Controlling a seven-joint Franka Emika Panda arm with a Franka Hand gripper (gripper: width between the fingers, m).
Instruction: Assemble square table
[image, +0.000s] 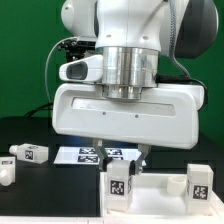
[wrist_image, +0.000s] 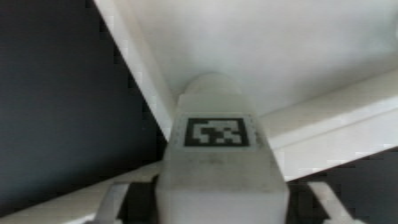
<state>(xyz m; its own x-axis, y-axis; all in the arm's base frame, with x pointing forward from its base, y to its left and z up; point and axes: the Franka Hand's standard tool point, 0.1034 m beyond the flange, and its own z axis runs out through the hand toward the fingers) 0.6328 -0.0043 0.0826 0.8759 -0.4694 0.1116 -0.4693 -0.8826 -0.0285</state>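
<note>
Where the claw (wrist_image: 226, 200) stands: clamped on one leg, judging from the wrist view, where a finger (wrist_image: 134, 200) lies against each flank of it.
Held leg (image: 120, 183): upright on the tabletop, at the corner toward the exterior view's left, tag facing the camera.
Tabletop (image: 155, 196): flat on the worktop (image: 50, 182), low in the exterior view and partly cut off by the frame; rim up.
Second leg (image: 197, 180): upright on the tabletop, toward the exterior view's right; whether it is fastened I cannot tell.
Loose legs: two lying on the worktop, one (image: 30, 152) and another (image: 5, 168), well apart from the tabletop on the exterior view's left.
Marker board (image: 88, 153): flat behind the tabletop, partly hidden by the claw.
Step, as I judge it: seating the held leg into its corner.
Risk, tilt: if the held leg enters off-upright, it may bind or jam rather than seat.
Risk, slip: a turning or pushing load could let the held leg twist between the fingers.
Risk, shift: nothing visible pins the tabletop, so a sideways push may slide it.
Risk, collision: the claw's body is wide and could knock the second leg if it swings that way.
Edges: in the wrist view the held leg's far end sits just beside the tabletop's rim, with little margin there.
Open room: bare worktop beside the tabletop on the exterior view's left; tight toward the second leg.
</note>
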